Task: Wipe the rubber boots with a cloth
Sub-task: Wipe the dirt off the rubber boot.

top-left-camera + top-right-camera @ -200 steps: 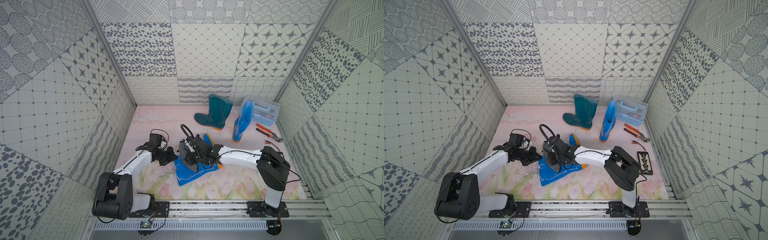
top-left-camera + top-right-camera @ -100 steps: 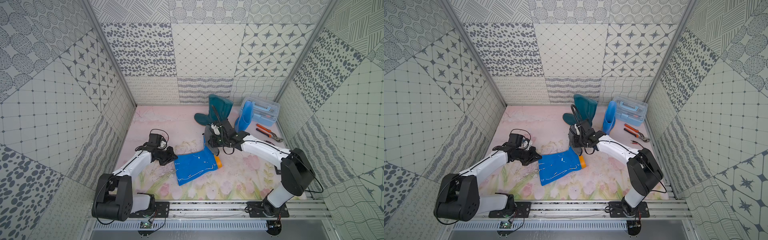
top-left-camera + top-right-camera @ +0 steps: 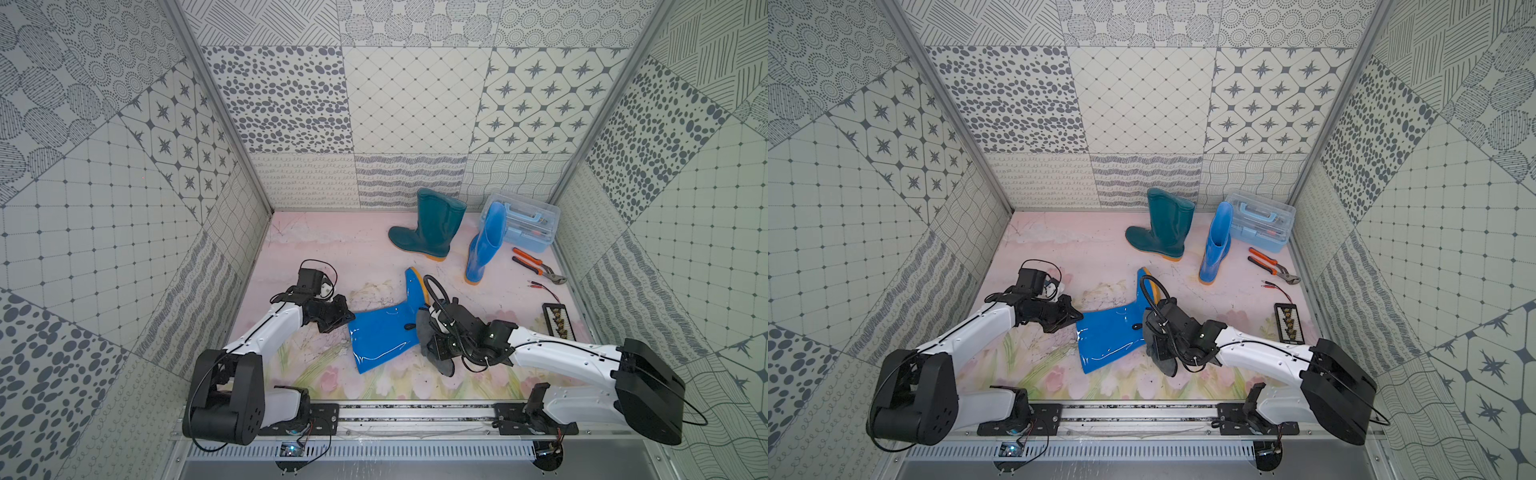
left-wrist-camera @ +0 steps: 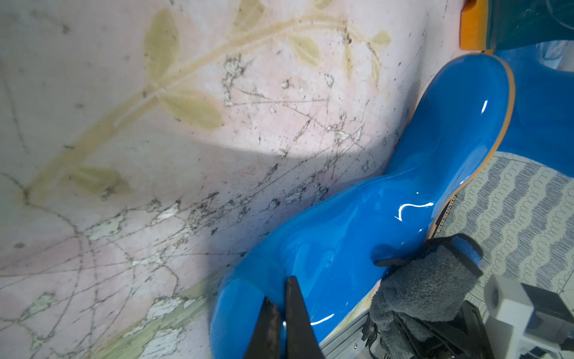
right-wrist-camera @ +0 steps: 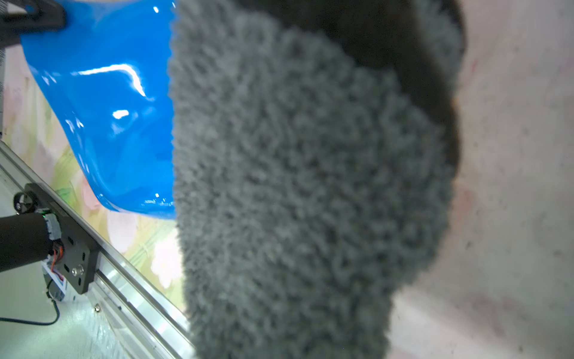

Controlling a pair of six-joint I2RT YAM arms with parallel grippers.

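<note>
While the left gripper (image 3: 348, 323) pinches the shaft rim of the lying boot (image 3: 384, 336), its 2 fingers (image 4: 295, 310) pressed together on the blue wall, the right gripper (image 3: 430, 340) is clamped on the cloth (image 3: 442, 363). The cloth hangs at that boot's heel, seemingly touching it. Beyond its toe, well apart, stand 2 upright boots: the teal boot (image 3: 434, 224) and the blue boot (image 3: 484, 245).

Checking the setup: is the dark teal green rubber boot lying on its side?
No, the dark teal green rubber boot stands upright on its orange sole.
</note>
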